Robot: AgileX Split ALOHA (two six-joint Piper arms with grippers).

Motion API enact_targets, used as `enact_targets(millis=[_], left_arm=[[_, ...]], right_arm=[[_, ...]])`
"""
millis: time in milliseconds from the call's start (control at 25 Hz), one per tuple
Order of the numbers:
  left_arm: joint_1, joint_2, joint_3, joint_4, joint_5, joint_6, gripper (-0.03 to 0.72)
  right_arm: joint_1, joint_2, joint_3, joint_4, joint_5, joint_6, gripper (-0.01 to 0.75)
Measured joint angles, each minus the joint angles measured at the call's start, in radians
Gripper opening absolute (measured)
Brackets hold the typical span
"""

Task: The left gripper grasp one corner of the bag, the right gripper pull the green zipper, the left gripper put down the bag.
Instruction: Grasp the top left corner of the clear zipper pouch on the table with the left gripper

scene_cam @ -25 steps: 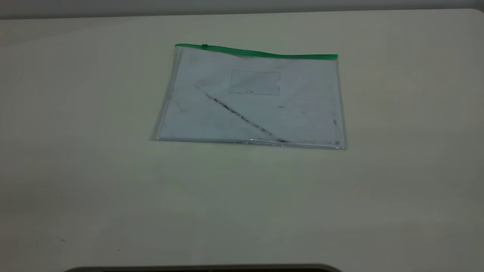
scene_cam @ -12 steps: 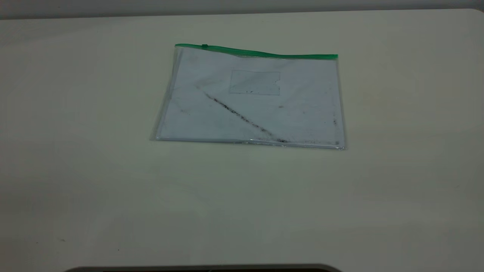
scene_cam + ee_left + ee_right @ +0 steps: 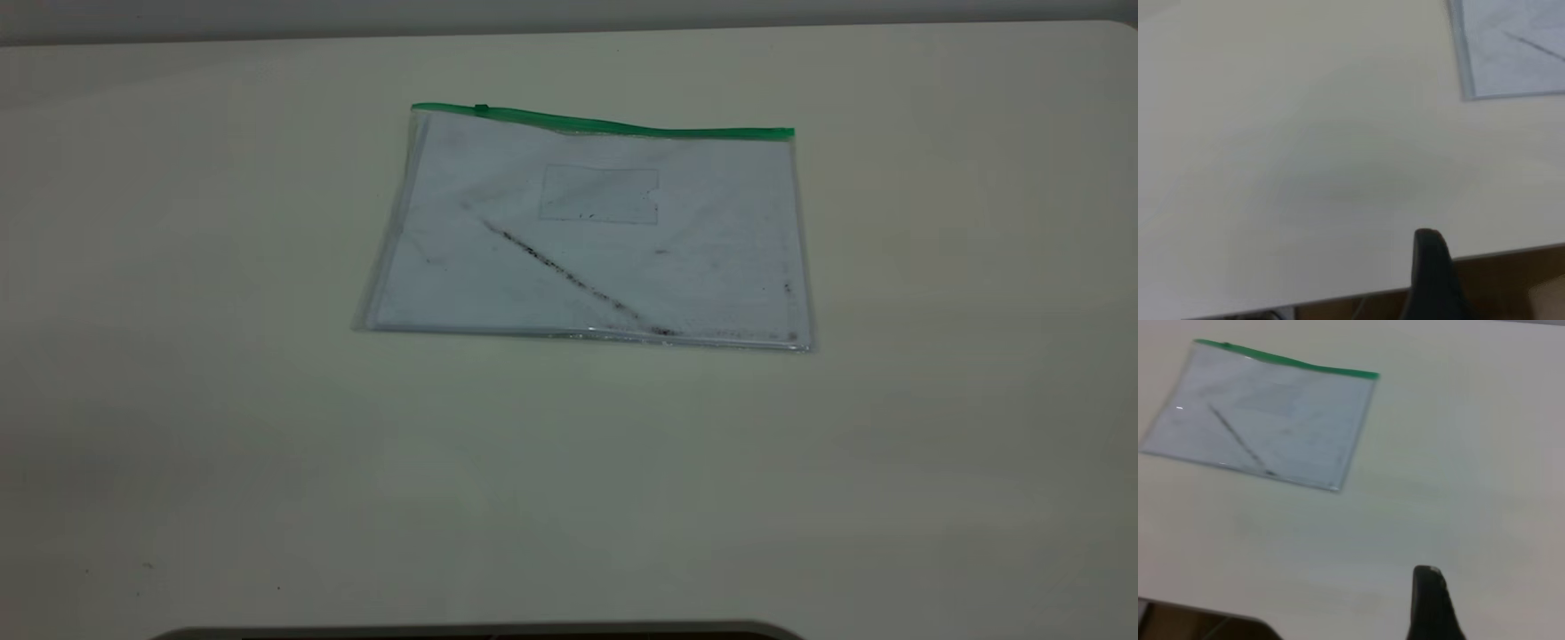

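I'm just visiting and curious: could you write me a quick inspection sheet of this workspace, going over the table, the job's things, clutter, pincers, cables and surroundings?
Surface: pale table, bare apart from the bag.
Job's things: the bag lies flat, untouched; the green zipper runs along its far edge, slider near the left end.
Clutter: nothing seen.
Pincers: the left pincer and the right pincer each show one dark finger, away from the bag.
Cables: nothing seen.
Surroundings: table edge, brownish floor beyond.
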Motion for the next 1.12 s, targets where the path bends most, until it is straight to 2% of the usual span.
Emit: enact_targets(millis=[80, 200, 440, 560, 720, 880, 1120], left_arm=[[0.0, 0.043, -0.008, 0.0, -0.013, -0.033, 0.55], [0.0, 0.173, -0.025, -0.002, -0.085, -0.05, 0.55], [0.0, 0.532, -0.08, -0.002, -0.278, -0.05, 0.55], [0.0, 0.72, -0.119, -0.001, -0.394, -0.04, 0.55], [0.0, 0.992, -0.191, -0.001, -0.547, 0.014, 0.55], [0.001, 1.269, -0.297, -0.002, -0.647, 0.032, 0.55], [0.001, 1.642, -0.493, -0.002, -0.716, 0.068, 0.55]], right_arm=[[0.0, 0.041, -0.01, 0.031, -0.018, -0.031, 0.524], [0.0, 0.185, -0.017, 0.066, -0.115, -0.088, 0.524], [0.0, 0.541, -0.017, 0.172, -0.417, -0.203, 0.524], [0.0, 0.726, -0.026, 0.273, -0.528, -0.344, 0.524], [0.0, 0.98, -0.121, 0.428, -0.592, -0.555, 0.524], [0.0, 1.216, -0.262, 0.599, -0.618, -0.73, 0.524], [0.0, 1.498, -0.424, 0.836, -0.623, -0.957, 0.524]])
